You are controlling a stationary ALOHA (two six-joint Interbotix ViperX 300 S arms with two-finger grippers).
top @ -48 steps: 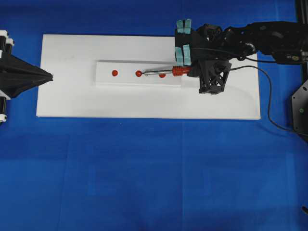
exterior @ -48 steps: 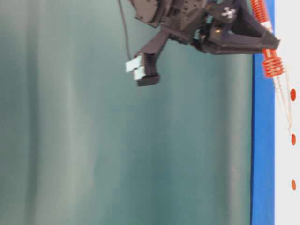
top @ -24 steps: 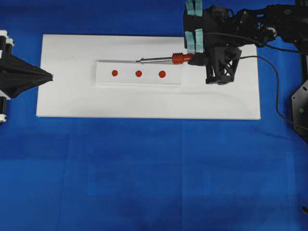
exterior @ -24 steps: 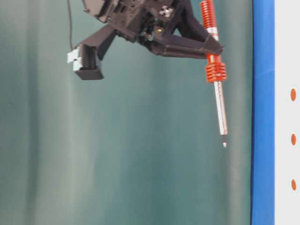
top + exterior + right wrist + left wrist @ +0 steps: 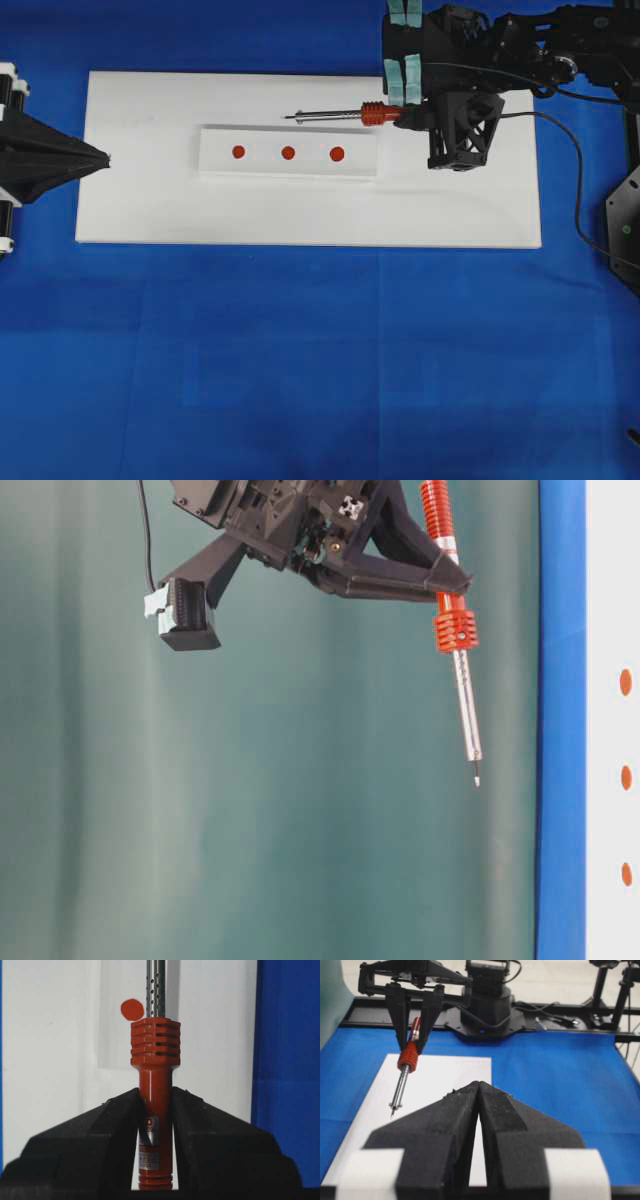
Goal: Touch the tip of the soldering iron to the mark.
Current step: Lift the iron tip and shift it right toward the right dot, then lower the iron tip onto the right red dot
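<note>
The soldering iron (image 5: 372,115) has a red-orange ribbed handle and a silver shaft. My right gripper (image 5: 405,116) is shut on its handle (image 5: 155,1105) and holds it high in the air (image 5: 455,630). Its tip (image 5: 287,118) points left, over the board just beyond the far edge of the raised white strip (image 5: 262,140). The mark (image 5: 288,153) is the middle of three red dots and shows in the table-level view (image 5: 626,777), well clear of the tip (image 5: 476,780). The right wrist view shows only the nearest outer dot (image 5: 132,1009). My left gripper (image 5: 100,157) is shut and empty (image 5: 478,1085) at the board's left edge.
The strip lies on a white board (image 5: 150,210) on blue cloth. My right gripper's black cord (image 5: 572,190) loops down off the board's right end. The right arm's base (image 5: 485,1010) stands at the far end in the left wrist view.
One second ago the tip rested on the strip at the middle dot. My right gripper has since lifted the iron and carried it toward the board's far edge. The left arm has not moved.
</note>
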